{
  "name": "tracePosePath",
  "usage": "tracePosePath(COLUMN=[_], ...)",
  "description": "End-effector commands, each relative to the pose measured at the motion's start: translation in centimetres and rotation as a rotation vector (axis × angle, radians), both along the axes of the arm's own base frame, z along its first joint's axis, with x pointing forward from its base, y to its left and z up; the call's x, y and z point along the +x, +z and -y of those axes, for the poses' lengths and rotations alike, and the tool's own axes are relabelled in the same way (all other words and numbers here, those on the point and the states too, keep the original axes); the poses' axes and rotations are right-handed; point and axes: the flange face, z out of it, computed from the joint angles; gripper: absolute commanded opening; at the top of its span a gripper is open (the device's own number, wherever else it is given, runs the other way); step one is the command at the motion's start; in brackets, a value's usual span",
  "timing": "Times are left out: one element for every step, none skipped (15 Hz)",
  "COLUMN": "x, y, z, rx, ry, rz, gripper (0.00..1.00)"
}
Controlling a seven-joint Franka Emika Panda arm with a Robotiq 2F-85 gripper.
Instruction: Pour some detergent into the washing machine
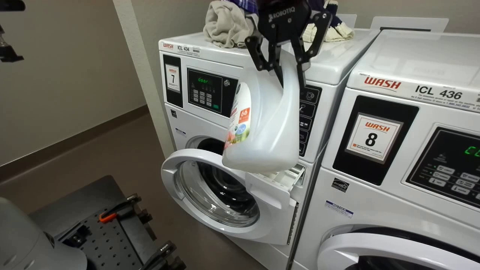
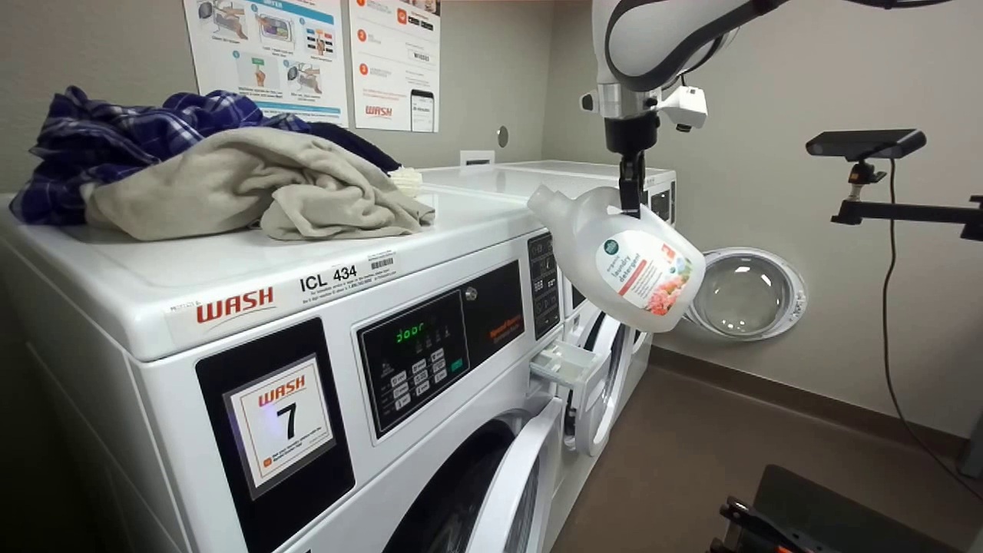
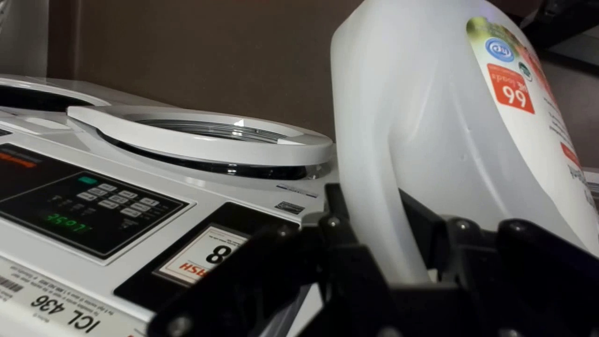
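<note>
The detergent, a large white bottle (image 1: pixel 277 138), hangs in the air in front of the washing machine (image 1: pixel 198 123). It also shows in an exterior view (image 2: pixel 645 269) and the wrist view (image 3: pixel 421 84). My gripper (image 1: pixel 290 78) is shut on its handle, with a finger on each side (image 3: pixel 374 201). The bottle is tilted, its neck (image 2: pixel 549 206) pointing up and toward the washer, its base away. The washer also shows in an exterior view (image 2: pixel 361 472). Its detergent drawer (image 2: pixel 568 365) is pulled out, below the bottle. Its porthole door (image 1: pixel 210 221) stands open.
A second washer marked ICL 436 (image 1: pixel 423 101) stands beside it, with its door (image 3: pixel 201 145) open. Beige and blue plaid cloth (image 2: pixel 253 180) lies on the washing machine's top. A camera on a bracket (image 2: pixel 868 144) and a black perforated platform (image 1: pixel 108 240) stand in front of the washers.
</note>
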Motion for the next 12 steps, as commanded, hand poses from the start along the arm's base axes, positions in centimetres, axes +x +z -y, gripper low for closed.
tracePosePath(x=[0.1, 0.1, 0.1, 0.0, -0.1, -0.2, -0.5, -0.6, -0.9, -1.1, -1.3, -1.4], y=[1.1, 0.9, 0.8, 0.8, 0.8, 0.7, 0.7, 0.6, 0.5, 0.4, 0.3, 0.2], z=[1.1, 1.2, 1.3, 1.3, 1.3, 1.3, 1.4, 1.5, 1.6, 1.7, 1.9, 2.2], rx=[-0.050, -0.060, -0.068, -0.074, -0.083, -0.094, -0.105, -0.115, -0.131, -0.142, -0.162, -0.183], ry=[0.017, 0.021, 0.028, 0.035, 0.045, 0.058, 0.075, 0.085, 0.102, 0.121, 0.132, 0.144], rz=[-0.048, -0.058, -0.074, -0.087, -0.103, -0.124, -0.147, -0.168, -0.197, -0.228, -0.256, -0.277], gripper=[0.07, 0.07, 0.07, 0.07, 0.07, 0.07, 0.07, 0.07, 0.07, 0.07, 0.07, 0.07])
